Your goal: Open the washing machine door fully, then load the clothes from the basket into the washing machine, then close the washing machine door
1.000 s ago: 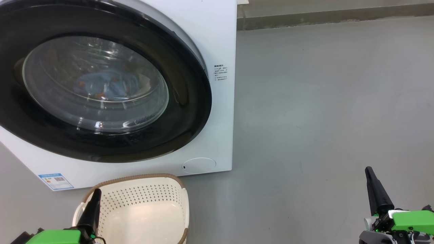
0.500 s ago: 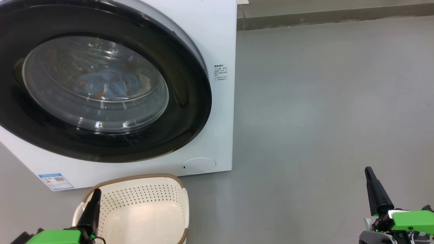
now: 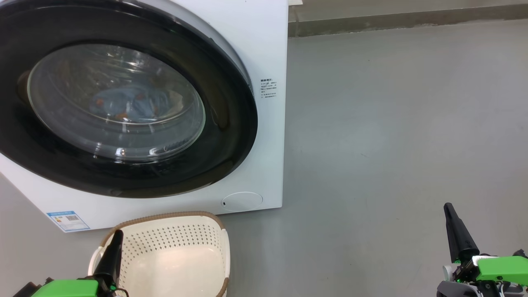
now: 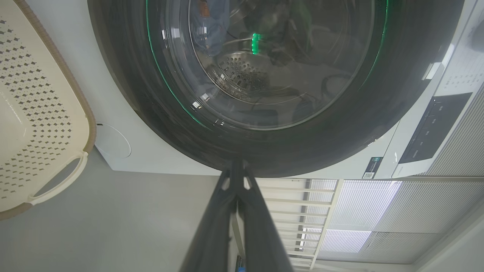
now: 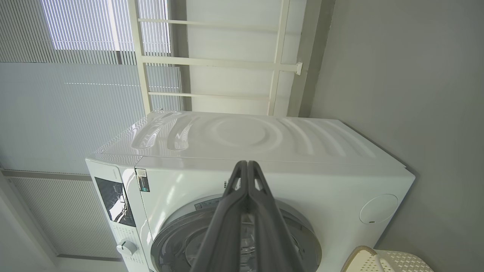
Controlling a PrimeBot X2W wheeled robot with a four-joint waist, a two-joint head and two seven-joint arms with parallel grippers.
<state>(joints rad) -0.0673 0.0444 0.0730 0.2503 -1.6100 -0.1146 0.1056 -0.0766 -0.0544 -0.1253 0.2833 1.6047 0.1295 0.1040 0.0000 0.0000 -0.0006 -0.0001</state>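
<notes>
Glossy black, the washing machine door [image 3: 231, 123] sits closed ahead of the left pincer [image 3: 118, 232], clothes [image 3: 132, 105] behind its glass, basket [image 3: 173, 237] bare beside that pincer; it and the right pincer [image 3: 448, 205] are pressed together, empty; closing looks done, so no move seems needed.

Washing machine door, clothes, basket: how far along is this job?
Done: the clothes lie inside the washing machine, the basket is empty, and the washing machine door looks shut. In hand: nothing; the left hand and right hand are closed and hold nothing. Left: nothing that shows.
</notes>
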